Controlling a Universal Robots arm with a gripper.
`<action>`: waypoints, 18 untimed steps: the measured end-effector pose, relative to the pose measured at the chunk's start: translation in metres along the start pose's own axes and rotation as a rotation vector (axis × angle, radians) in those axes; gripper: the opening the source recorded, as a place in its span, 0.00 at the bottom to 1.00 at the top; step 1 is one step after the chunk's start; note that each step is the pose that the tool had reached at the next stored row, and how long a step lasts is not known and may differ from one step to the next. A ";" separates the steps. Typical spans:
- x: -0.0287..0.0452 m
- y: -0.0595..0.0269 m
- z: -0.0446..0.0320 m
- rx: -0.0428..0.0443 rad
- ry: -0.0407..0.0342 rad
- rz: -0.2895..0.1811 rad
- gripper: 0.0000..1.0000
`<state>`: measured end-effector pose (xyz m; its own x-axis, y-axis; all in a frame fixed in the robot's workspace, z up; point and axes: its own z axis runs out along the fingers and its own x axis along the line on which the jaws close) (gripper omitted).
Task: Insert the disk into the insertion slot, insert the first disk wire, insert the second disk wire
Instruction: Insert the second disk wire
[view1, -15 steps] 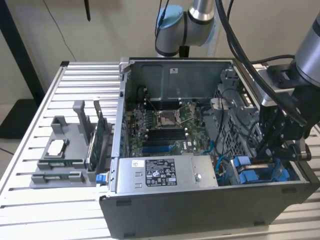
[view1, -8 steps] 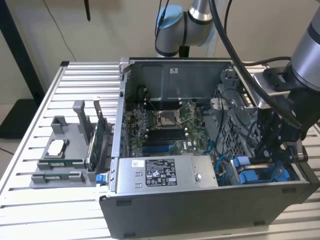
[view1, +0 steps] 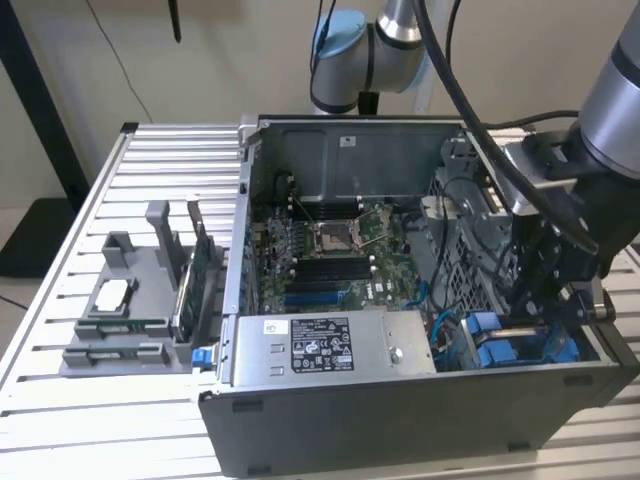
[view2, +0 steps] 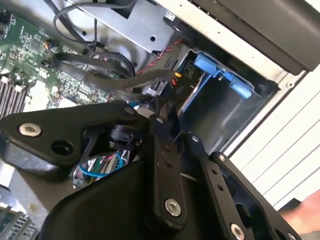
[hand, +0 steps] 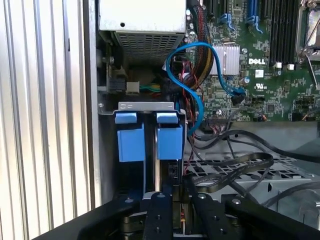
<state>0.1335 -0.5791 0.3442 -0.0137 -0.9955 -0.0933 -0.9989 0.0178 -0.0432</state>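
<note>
Disk (hand: 170, 142) seated in insertion slot (hand: 146, 106), lower right of exterior view; I see the gripper (view1: 545, 300) above it, jaws' state indeterminable.

My arm (view1: 615, 90) is silver-grey tubing with a pale blue joint cap (view1: 335, 35). Black cables (view1: 450, 80) trail along it. Silver screws dot the black gripper (view2: 167, 132) linkages.

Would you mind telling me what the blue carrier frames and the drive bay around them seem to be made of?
The blue carrier frames look like moulded plastic: even bright colour, soft satin sheen, rounded tabs. The drive bay looks like bare sheet metal: dull grey, thin folded edges, small punched holes. The gripper reaches toward them.
</note>
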 end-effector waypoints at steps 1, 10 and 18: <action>-0.0002 0.0000 -0.0028 0.0000 0.0005 0.000 0.23; -0.0014 0.0002 -0.0157 0.0000 0.0032 0.000 0.23; -0.0021 0.0000 -0.0225 0.0000 0.0030 0.000 0.23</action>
<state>0.1325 -0.5791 0.3667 -0.0138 -0.9958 -0.0903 -0.9989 0.0178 -0.0432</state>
